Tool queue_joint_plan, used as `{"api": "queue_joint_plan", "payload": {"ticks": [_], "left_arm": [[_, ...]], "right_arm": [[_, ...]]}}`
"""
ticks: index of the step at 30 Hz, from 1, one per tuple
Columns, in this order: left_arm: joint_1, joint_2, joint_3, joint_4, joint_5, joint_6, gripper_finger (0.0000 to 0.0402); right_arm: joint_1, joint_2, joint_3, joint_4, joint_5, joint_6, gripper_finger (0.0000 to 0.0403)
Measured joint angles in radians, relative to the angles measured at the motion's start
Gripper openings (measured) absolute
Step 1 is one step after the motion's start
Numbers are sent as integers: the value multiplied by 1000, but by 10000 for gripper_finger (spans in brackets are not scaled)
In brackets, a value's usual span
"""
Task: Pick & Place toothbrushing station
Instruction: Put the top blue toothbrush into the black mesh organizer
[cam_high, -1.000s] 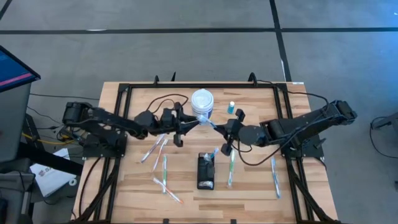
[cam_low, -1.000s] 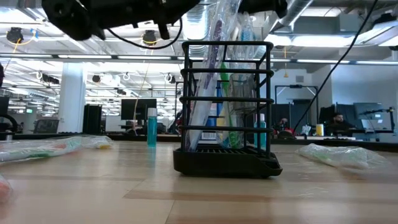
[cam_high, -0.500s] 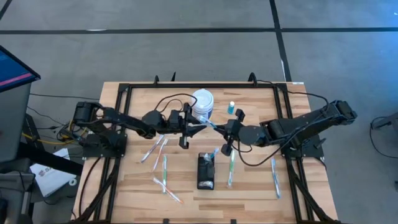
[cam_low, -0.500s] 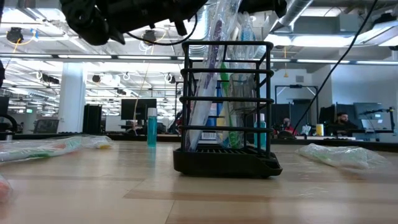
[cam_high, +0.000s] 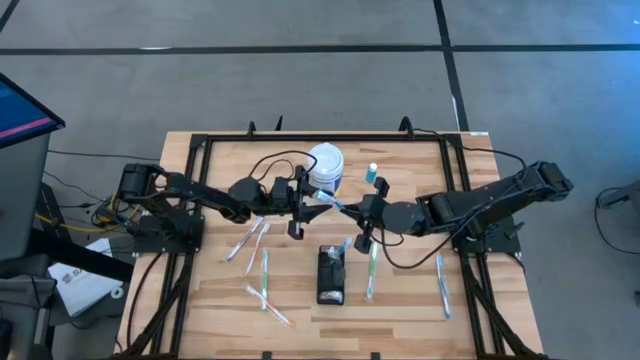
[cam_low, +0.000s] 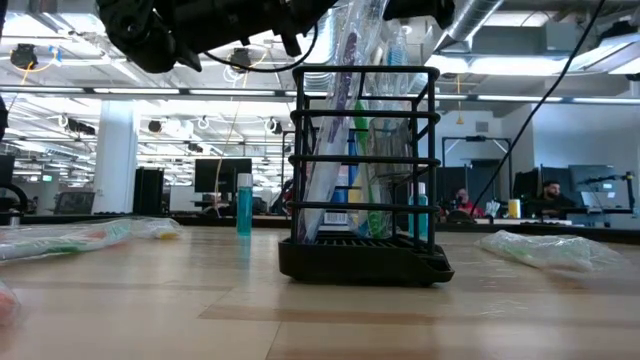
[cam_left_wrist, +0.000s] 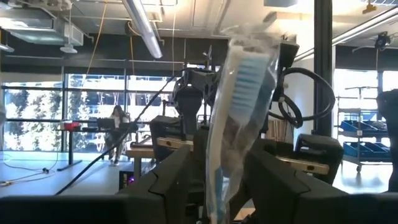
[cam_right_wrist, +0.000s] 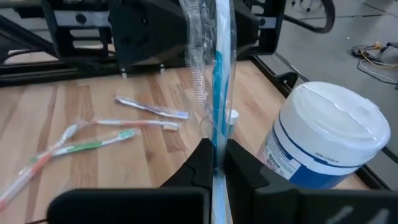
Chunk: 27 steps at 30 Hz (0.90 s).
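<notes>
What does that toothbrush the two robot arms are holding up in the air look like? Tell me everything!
The toothbrush is blue and white, sealed in a clear crinkly plastic wrapper. It hangs in the air above the wooden table, between the two arms, near the white tub. The right end effector is shut on its handle end. Its bristle end, white and blue, sits between the fingers of the left end effector, which stand apart from it.

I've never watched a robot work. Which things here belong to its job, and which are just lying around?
In the job:
- black slotted holder
- wrapped blue toothbrush, pinched by the right gripper
- left gripper, open around it

Lying about:
- white tub
- small blue bottle
- loose wrapped toothbrushes
</notes>
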Motion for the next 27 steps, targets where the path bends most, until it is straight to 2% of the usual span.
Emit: {"api": "queue_joint_plan", "payload": {"ticks": [7, 12, 27], "left_arm": [[0, 0, 40, 0, 1, -6, 143], [0, 0, 51, -3, 58, -7, 129], [-2, 0, 51, -24, 59, -5, 26]], "right_arm": [[-6, 0, 0, 7, -20, -1, 11], [-6, 0, 0, 5, -24, -3, 11], [-6, 0, 0, 12, -28, -10, 11]]}}
